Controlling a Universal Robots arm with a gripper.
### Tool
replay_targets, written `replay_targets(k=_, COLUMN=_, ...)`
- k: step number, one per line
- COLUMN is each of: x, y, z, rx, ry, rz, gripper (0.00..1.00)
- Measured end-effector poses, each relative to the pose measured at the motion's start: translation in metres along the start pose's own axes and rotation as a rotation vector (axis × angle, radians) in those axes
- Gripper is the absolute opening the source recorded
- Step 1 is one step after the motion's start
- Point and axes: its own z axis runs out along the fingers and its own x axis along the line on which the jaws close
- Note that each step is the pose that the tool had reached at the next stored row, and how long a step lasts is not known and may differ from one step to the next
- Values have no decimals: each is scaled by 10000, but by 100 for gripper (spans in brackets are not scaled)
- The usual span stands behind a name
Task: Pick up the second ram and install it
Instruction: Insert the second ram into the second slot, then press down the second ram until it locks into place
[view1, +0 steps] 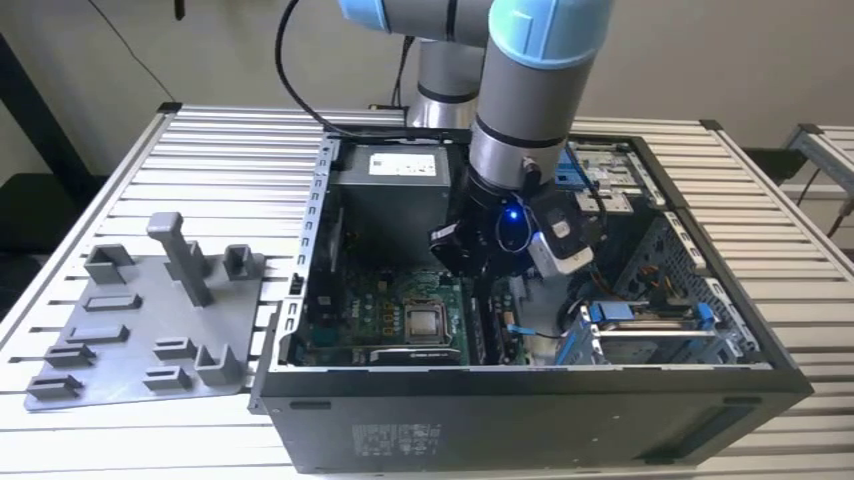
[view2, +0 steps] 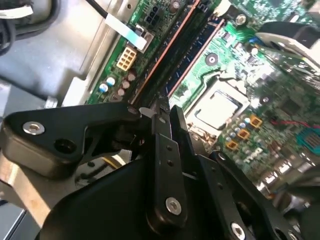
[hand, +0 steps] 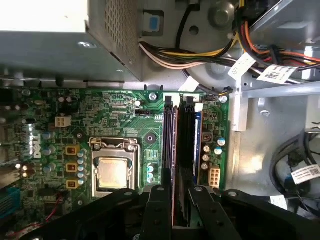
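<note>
My gripper (view1: 497, 272) reaches down into the open computer case (view1: 534, 400), over the memory slots beside the processor. In both wrist views its black fingers (hand: 159, 200) stand close together on a thin dark stick set on edge, the second ram (hand: 184, 150). That stick (view2: 167, 60) runs away from the fingertips along its slot on the green motherboard (hand: 115, 115). Another stick with a copper-coloured edge (hand: 171, 145) sits right beside it. Whether the second ram is fully down in its slot I cannot tell. My gripper (view2: 167, 112) (hand: 181, 192) is part open around it.
The grey holder tray (view1: 147, 320) with upright posts lies to the exterior view's left of the case. Inside are the processor (hand: 112, 172), the grey power supply (hand: 50, 45), a bundle of coloured cables (hand: 200, 55) and a blue drive bracket (view1: 641, 315).
</note>
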Motion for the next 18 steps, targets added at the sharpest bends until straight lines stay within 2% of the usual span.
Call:
replay_targets(k=3, x=0, y=0, z=-23, rx=2, ry=1, rz=0, gripper=22)
replay_targets(k=4, x=0, y=0, z=-31, rx=3, ry=1, rz=0, gripper=13)
replay_targets(k=6, x=0, y=0, z=-45, rx=2, ry=1, rz=0, gripper=11)
replay_targets(k=18, x=0, y=-1, z=-132, rx=3, ry=1, rz=0, gripper=11)
